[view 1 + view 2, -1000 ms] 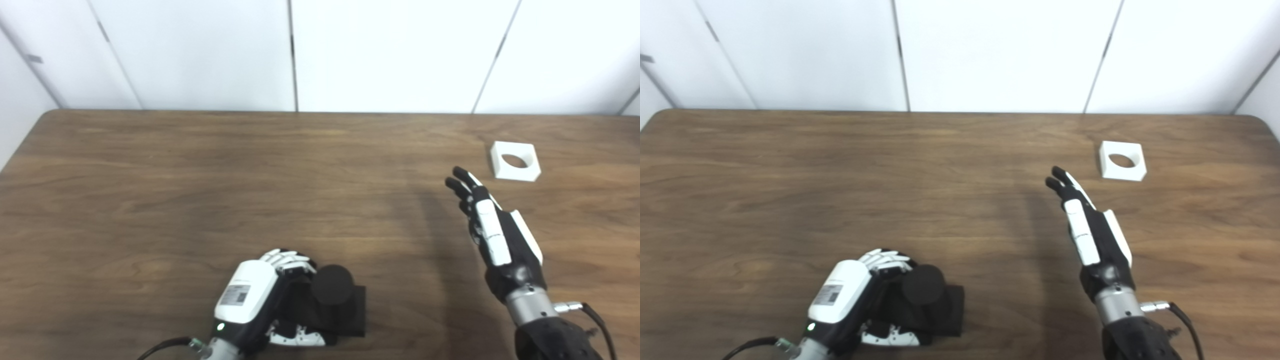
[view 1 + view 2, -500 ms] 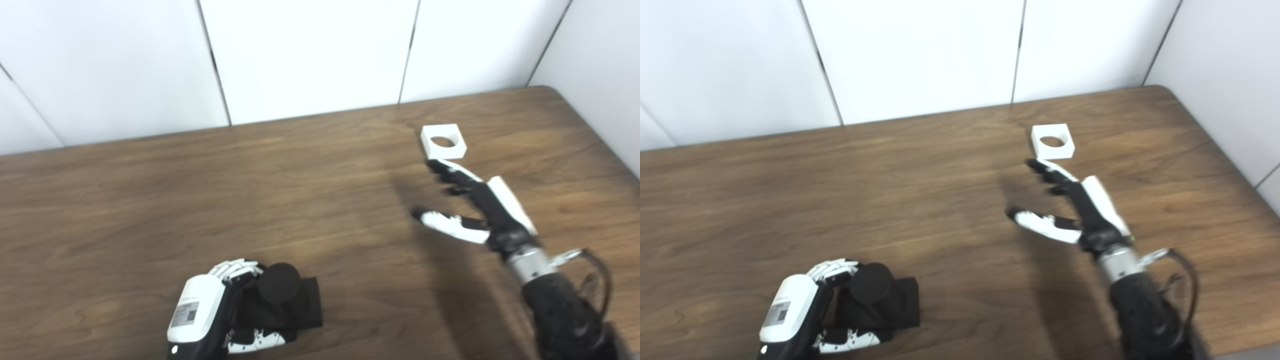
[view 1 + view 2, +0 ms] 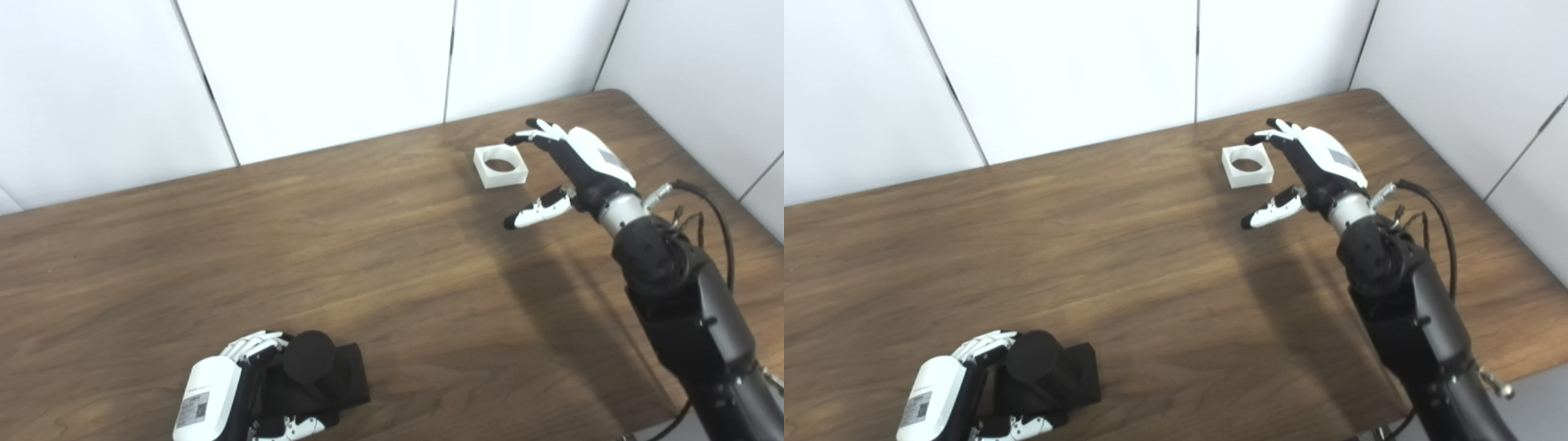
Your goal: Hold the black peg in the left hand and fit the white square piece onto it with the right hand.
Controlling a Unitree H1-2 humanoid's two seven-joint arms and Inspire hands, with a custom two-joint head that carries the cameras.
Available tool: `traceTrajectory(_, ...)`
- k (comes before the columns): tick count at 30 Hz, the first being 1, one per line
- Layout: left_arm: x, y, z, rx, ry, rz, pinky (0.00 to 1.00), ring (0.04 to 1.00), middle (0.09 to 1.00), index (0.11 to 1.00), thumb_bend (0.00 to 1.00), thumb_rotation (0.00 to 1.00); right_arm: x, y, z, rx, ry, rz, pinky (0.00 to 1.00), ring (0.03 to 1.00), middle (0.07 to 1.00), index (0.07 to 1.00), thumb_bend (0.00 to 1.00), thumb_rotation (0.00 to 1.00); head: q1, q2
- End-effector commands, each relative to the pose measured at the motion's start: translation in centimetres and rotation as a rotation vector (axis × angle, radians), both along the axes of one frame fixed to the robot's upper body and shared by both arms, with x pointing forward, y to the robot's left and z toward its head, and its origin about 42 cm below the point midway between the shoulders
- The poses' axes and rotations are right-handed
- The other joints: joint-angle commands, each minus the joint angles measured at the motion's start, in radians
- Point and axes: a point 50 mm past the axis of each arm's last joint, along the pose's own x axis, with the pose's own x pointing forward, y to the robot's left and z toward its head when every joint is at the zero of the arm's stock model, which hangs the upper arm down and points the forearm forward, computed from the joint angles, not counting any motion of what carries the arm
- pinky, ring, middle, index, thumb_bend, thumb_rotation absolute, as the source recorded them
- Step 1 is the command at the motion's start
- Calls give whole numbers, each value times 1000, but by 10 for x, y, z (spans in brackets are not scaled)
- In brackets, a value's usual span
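Observation:
The black peg, a round post on a square black base, stands near the table's front left. My left hand is shut on it from its left side, fingers curled over the base. The white square piece with a round hole lies flat at the back right of the table. My right hand hovers open just right of it, palm turned toward the piece. Its fingertips reach over the piece's far right corner and its thumb points out in front of it. Nothing is in this hand.
The wooden table ends close behind the white piece at a white panelled wall, and its right edge runs just beyond my right arm. A cable loops off the right wrist.
The camera has swung to the right. My right hand has reached forward from short of the white piece to beside and over it, turning its palm toward it. The left hand keeps its hold on the peg.

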Motion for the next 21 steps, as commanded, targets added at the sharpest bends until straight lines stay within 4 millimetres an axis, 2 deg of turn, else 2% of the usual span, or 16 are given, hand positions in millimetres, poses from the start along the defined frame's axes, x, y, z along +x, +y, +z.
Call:
traceTrajectory(1,-10,8,-12,25,83,0,781,793,737,483,523,48,12,-2,18,-51,-44,8,1000,1000,979,815,913,148,-1,1)
traceTrajectory(11,-11,9,-12,31,89,-1,785,795,738,483,523,49,65,-9,13,-136,22,19,1000,1000,985,819,900,172,-1,2)
traceTrajectory(21,-14,10,-12,38,99,-2,789,797,739,482,523,49,101,-13,14,-172,59,4,1000,1000,986,840,891,171,0,2)
